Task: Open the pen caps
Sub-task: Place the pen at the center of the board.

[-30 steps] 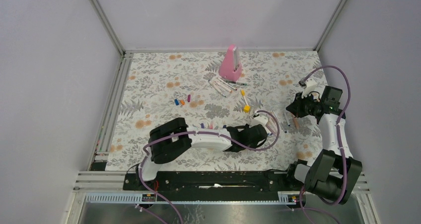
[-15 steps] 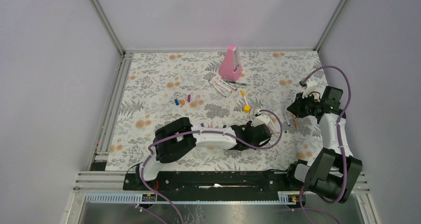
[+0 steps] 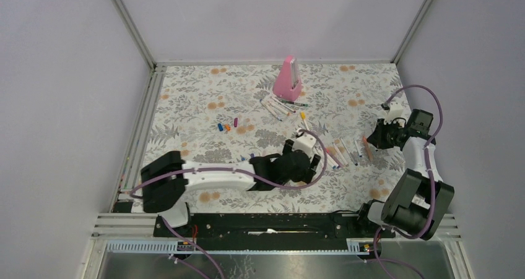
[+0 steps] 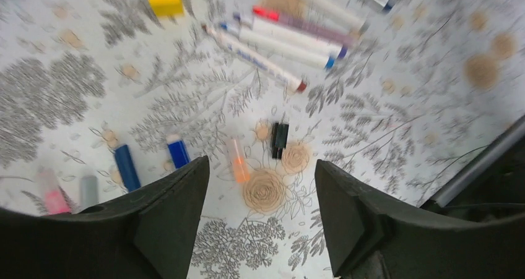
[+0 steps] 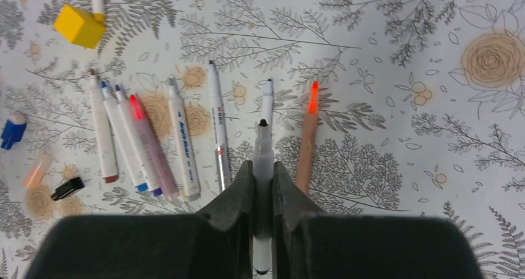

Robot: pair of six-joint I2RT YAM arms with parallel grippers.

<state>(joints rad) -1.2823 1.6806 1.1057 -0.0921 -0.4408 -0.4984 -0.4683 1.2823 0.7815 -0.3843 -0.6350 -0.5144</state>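
- The left gripper (image 4: 261,171) had risen higher above the table, to the left of the right gripper (image 5: 263,167). Its jaws, nearly together a second before, now stood wide apart with nothing between them.
- Loose pen caps (image 4: 178,153) lay flat on the table under those parted jaws, among them a black cap (image 4: 280,140) and an orange cap (image 4: 238,167), with blue ones just to the left.
- The black cap was possibly the one just let go, since the pen held opposite had a dark tip. The left wrist view was blurred, so this stayed a guess.
- The right gripper had shifted slightly toward the right edge. Its jaws were clamped on a white pen (image 5: 262,149) with its tip bare, held above the table.
- That pen therefore looked finished. The likely next step was to lay it down and find a pen not yet uncapped.
- Under the right gripper lay a row of uncapped pens (image 5: 179,137) and an orange pen (image 5: 308,143), crowding the spot where the held pen might be set.
- A yellow block (image 5: 78,25) sat beyond the row.
- A pink wedge (image 3: 288,80) stood at the far side with more pens (image 3: 282,106) in front of it. Whether those had caps on was too small to tell.
- The left arm stretched across the near half of the table.
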